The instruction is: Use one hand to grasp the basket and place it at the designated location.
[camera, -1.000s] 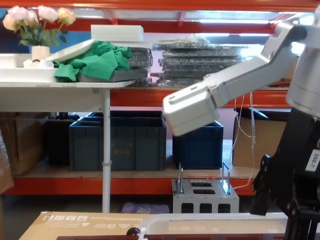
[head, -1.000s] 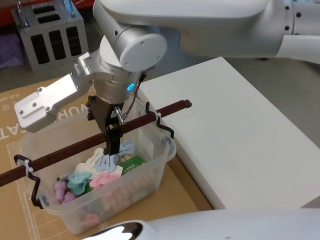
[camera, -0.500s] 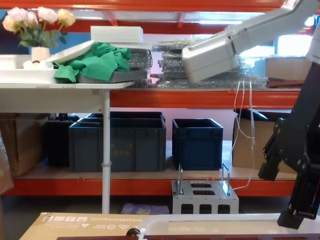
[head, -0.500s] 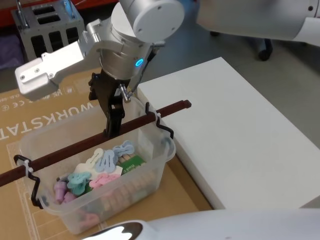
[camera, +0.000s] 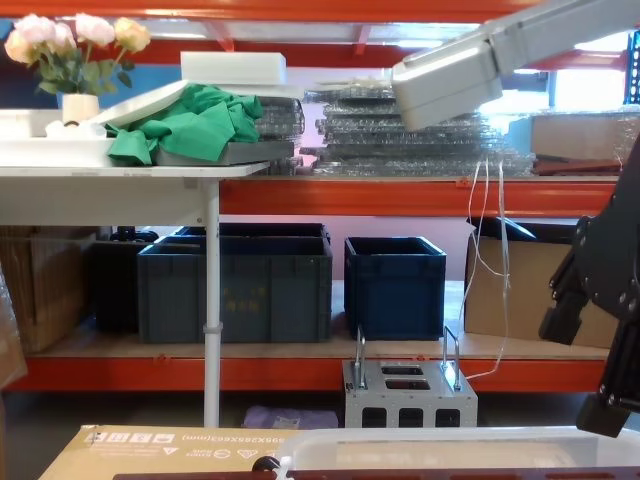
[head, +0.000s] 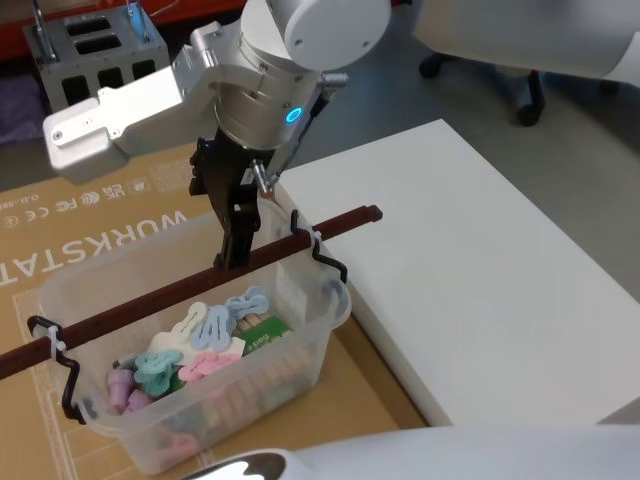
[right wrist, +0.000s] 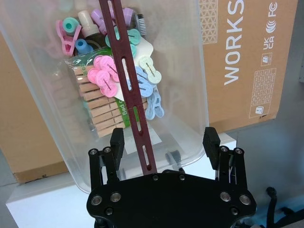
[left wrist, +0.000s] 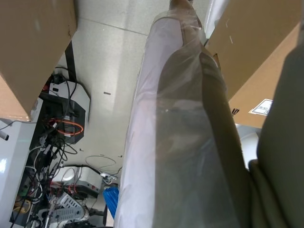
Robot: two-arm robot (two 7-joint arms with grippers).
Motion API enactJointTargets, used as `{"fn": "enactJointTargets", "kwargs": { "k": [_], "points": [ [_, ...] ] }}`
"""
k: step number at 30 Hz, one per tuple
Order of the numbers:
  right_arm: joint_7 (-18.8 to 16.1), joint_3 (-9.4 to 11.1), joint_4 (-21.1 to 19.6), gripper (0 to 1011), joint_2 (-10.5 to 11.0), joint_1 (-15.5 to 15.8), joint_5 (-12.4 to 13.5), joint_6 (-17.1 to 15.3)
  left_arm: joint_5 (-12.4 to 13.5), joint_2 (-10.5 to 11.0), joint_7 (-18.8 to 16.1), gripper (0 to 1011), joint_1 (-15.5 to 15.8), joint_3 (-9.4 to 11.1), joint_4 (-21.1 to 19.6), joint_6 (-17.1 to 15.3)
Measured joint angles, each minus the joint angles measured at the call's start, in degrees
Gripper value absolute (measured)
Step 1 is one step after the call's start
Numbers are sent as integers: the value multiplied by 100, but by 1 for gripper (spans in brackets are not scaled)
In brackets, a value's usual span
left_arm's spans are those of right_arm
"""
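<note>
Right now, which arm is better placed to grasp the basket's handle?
Right. The right gripper hangs just above the bar handle, jaws open either side; the left wrist camera faces the floor, not the basket.

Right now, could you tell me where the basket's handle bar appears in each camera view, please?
Head view: handle bar crosses the basket diagonally, centre to lower left.
Chest view: the bar lies along the bottom edge.
Right wrist view: it runs down the centre, between the open fingers.
Left wrist view: not in it.
Shared landmark: the right hand, over the bar.
</note>
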State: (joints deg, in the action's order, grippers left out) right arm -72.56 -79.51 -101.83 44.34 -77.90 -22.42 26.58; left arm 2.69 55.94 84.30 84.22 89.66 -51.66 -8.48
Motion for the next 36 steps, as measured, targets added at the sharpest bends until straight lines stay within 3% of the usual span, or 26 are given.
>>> {"fn": "enactJointTargets", "kwargs": {
  "k": [22, 36],
  "points": [
    [-97, 55, -89, 1001, 0, 123, -8, -31, 0, 0, 0, 0, 0, 0, 1, 0],
    [-114, -119, -161, 1001, -279, 173, -209, -112, 0, 0, 0, 0, 0, 0, 0, 0]
  ]
}}
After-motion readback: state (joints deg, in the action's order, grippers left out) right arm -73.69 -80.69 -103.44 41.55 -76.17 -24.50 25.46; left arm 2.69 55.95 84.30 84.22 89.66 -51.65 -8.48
